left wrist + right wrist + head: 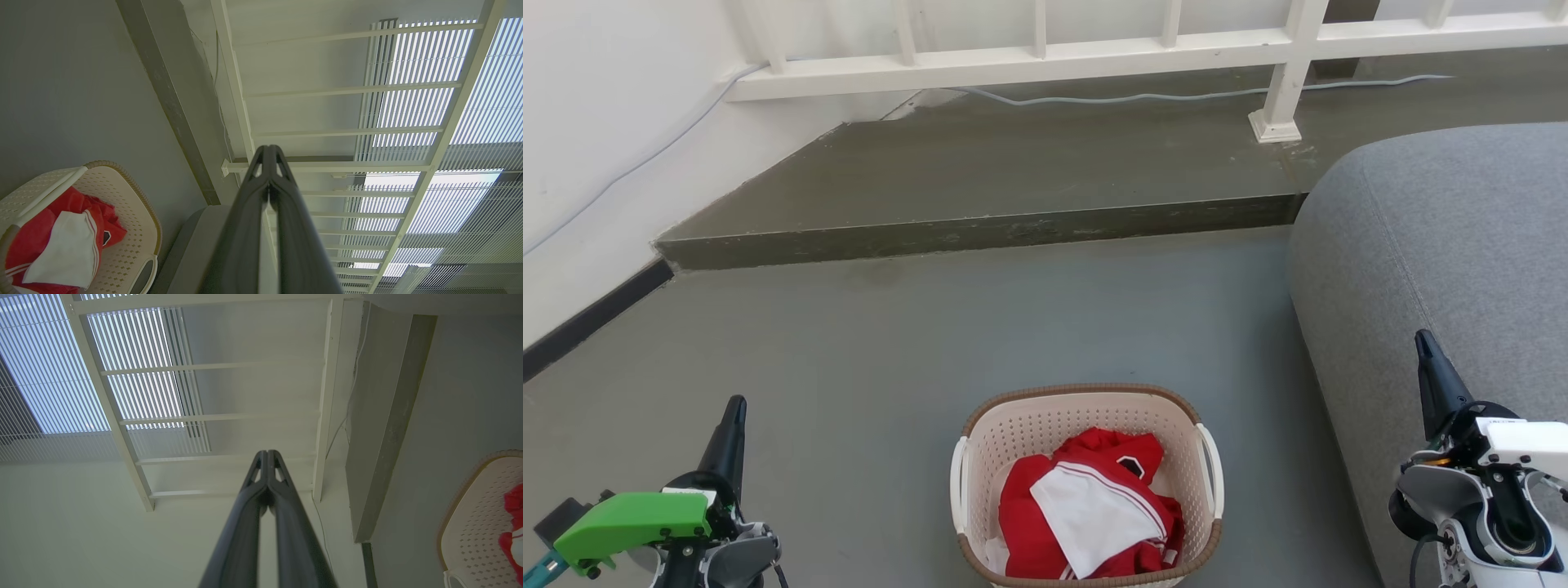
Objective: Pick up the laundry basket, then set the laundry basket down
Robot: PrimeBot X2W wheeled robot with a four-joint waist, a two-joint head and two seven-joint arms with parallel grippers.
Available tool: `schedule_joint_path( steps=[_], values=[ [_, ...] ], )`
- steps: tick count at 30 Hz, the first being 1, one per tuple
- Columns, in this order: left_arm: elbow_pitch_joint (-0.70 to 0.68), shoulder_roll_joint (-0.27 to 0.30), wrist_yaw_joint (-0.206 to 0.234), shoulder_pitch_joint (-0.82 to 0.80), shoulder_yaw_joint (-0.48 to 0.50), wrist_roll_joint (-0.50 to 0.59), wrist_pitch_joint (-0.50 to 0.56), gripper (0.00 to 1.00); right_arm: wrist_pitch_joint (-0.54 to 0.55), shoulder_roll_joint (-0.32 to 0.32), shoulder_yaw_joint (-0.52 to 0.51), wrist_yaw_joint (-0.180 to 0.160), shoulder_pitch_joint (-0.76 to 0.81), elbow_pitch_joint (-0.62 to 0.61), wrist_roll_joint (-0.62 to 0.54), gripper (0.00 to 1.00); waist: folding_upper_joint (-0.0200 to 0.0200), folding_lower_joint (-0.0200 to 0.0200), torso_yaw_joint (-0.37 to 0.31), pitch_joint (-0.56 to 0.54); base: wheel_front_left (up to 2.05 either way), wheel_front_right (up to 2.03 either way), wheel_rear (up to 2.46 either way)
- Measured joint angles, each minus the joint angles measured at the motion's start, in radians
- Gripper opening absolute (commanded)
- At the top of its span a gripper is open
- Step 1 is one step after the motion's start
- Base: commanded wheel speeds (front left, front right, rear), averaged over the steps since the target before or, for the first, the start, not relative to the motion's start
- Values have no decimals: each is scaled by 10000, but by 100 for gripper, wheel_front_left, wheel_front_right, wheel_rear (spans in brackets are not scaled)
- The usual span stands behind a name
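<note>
Floor [931, 327]: grey, smooth, w/ a raised darker step [1013, 175] across the far side. White railing [1045, 57] ran along the top of the step; a pale cable [1135, 98] lay along its base.

Sofa [1445, 269]: grey fabric, rounded corner, on the robot's right, close to the right arm.

Laundry basket [1086, 408]: cream, perforated, brown woven-look rim, white handle on each short side. Stood upright on the floor at bottom centre of head view, between the two arms, near the sofa but not touching it. Touched by neither tool. Also seen at lower left of left wrist view [130, 204] and at right edge of right wrist view [474, 522].

Clothes [1086, 506]: red garments w/ a white piece on top, heaped inside the basket, below rim level.

Left tool [734, 408]: lower left of head view, fingers pressed together, nothing held, pointing away from the robot. Well apart from basket. Left wrist view [269, 153] confirmed tips touching.

Right tool [1425, 343]: lower right, in front of the sofa, fingers together, nothing held. Right wrist view [267, 456] confirmed tips touching.
</note>
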Motion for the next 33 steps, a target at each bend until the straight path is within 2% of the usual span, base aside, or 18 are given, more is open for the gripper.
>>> schedule_joint_path(
  steps=[33],
  values=[
    [-8,-12,0,0,38,0,12,0,0,0,0,0,0,-6,0,0,0,0,0,1,0,0,0]
  ],
)
